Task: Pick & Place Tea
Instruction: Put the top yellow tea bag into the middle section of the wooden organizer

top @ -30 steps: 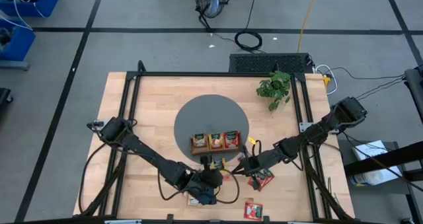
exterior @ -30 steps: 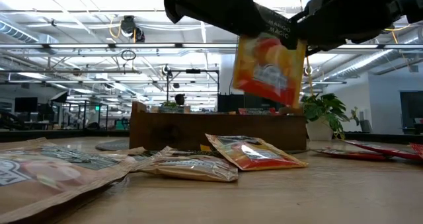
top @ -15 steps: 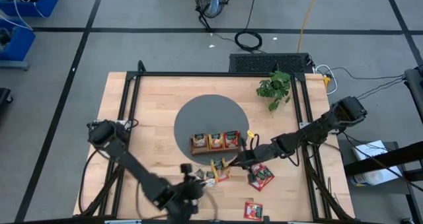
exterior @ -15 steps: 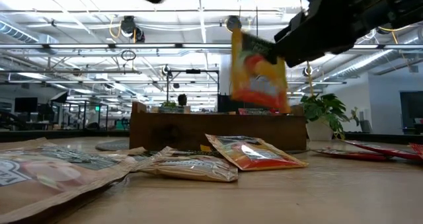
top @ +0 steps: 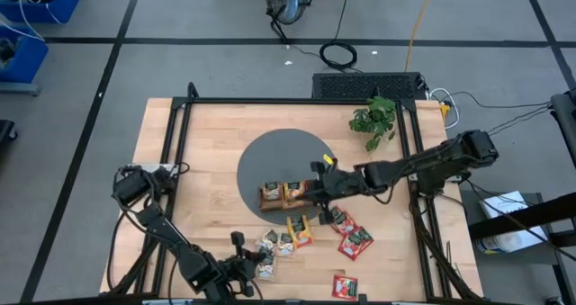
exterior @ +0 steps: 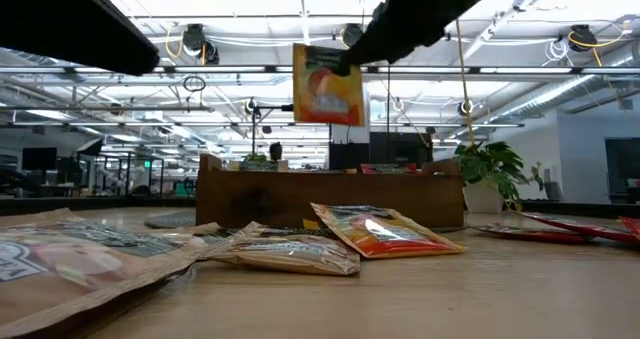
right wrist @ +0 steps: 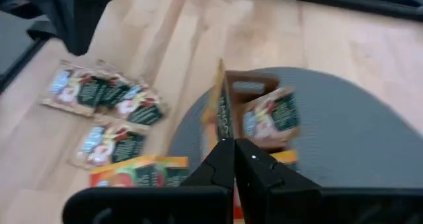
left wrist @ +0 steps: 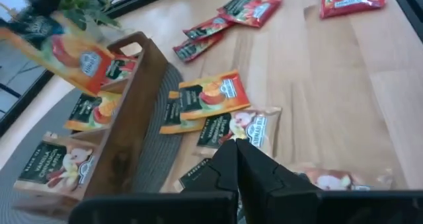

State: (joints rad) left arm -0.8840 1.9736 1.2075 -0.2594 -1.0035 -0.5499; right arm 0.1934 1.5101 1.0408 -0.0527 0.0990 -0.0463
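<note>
- Tea, high view: right gripper (top: 318, 181) over the wooden tray (top: 292, 194) on the grey mat (top: 270, 161); loose packets (top: 286, 237) lie just beside the mat; left gripper (top: 241, 271) near the table's front edge.
- Low view: orange packet (exterior: 327, 84) hangs pinched above the tray.
- Left wrist view: left fingers (left wrist: 228, 168) closed, empty.
- Right wrist view: right fingers (right wrist: 221, 163) clamped on the packet.

The right arm reaches in from the table's right edge toward the middle, nearly level, and its right gripper (top: 317, 181) is raised clear of the tabletop with its fingers (right wrist: 225, 164) pinched together. The left arm is folded back along the near left side — its left gripper (top: 241, 271) hangs by the front edge, fingers (left wrist: 241, 168) closed and empty.
</note>
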